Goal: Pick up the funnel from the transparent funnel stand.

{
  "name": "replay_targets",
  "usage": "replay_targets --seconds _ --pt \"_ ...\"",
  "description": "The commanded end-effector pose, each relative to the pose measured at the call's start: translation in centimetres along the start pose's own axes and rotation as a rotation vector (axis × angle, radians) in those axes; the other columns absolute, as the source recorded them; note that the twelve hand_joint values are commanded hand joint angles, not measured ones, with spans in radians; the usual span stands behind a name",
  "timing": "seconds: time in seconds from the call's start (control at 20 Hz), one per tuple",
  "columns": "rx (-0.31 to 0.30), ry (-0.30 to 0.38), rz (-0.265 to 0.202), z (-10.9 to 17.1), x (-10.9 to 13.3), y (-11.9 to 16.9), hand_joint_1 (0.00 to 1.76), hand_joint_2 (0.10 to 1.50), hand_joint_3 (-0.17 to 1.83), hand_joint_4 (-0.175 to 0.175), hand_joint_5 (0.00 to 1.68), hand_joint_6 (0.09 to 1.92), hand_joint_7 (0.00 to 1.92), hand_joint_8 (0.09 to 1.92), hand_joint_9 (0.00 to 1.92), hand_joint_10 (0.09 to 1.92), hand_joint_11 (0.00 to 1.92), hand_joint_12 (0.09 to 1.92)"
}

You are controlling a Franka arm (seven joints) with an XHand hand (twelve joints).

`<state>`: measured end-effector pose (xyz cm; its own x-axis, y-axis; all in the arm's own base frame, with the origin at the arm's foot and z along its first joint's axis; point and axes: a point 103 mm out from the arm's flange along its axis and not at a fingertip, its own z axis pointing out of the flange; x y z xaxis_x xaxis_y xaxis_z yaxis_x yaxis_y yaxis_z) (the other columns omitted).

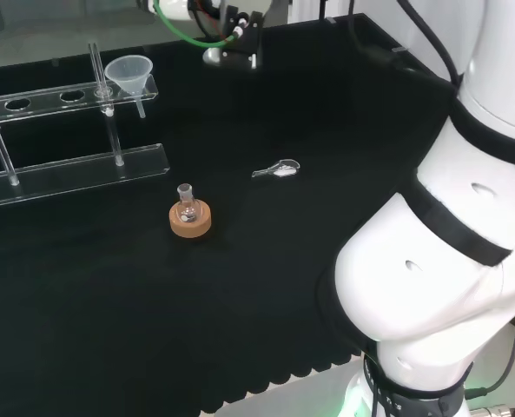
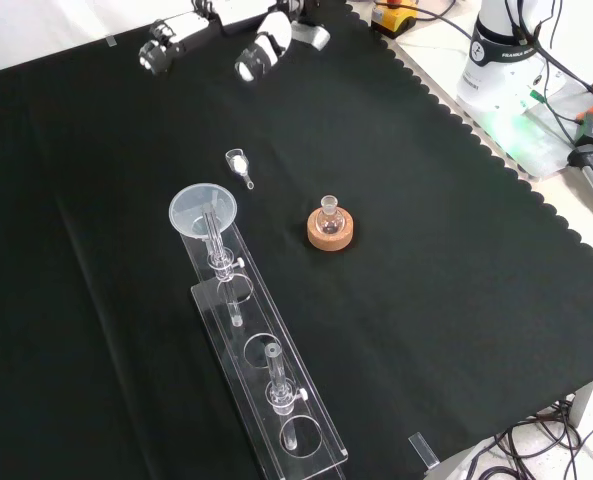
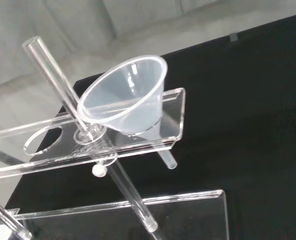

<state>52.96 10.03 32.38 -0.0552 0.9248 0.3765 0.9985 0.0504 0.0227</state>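
At far left of the head view, funnel [image 1: 128, 73] sits in the end hole of the transparent funnel stand [image 1: 75, 169], untouched; small flask [image 1: 185, 202] on cork ring [image 1: 190, 220] nearer. Front view: funnel at the stand's far end, hand [image 2: 266, 45] well apart at the top edge, fingers can't tell. Wrist view: funnel close, seated, stem through the shelf. Looks like the approach step; next the hand has to close in on the rim, then lift straight up.

Clear funnel [image 1: 128, 74], clear stand [image 1: 66, 165], tan cork ring [image 1: 190, 220], black cloth [image 1: 266, 287].
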Motion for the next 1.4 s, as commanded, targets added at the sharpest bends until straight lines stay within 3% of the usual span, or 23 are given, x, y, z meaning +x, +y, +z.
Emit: replay_targets --seconds 0.05,0.65,0.85,1.2,1.4 --pt "0.093 -0.016 -0.016 3.5 2.0 4.0 0.00 0.90 0.35 -0.034 0.19 0.09 0.00 0.41 0.00 0.69 0.00 1.38" --pt "0.193 -0.177 -0.072 9.0 4.5 7.2 0.00 0.90 0.35 -0.035 0.20 0.09 0.00 0.44 0.00 0.71 0.00 1.38" --pt "0.205 -0.174 -0.059 10.3 4.5 7.2 0.00 0.90 0.35 -0.035 0.20 0.09 0.00 0.44 0.00 0.71 0.00 1.39" --pt "0.240 -0.185 -0.042 10.8 1.8 6.9 0.00 0.90 0.34 -0.036 0.20 0.09 0.00 0.44 0.00 0.71 0.00 1.39" --pt "0.245 -0.151 -0.020 10.7 0.1 6.5 0.00 0.89 0.34 -0.035 0.20 0.09 0.00 0.45 0.00 0.72 0.00 1.39"
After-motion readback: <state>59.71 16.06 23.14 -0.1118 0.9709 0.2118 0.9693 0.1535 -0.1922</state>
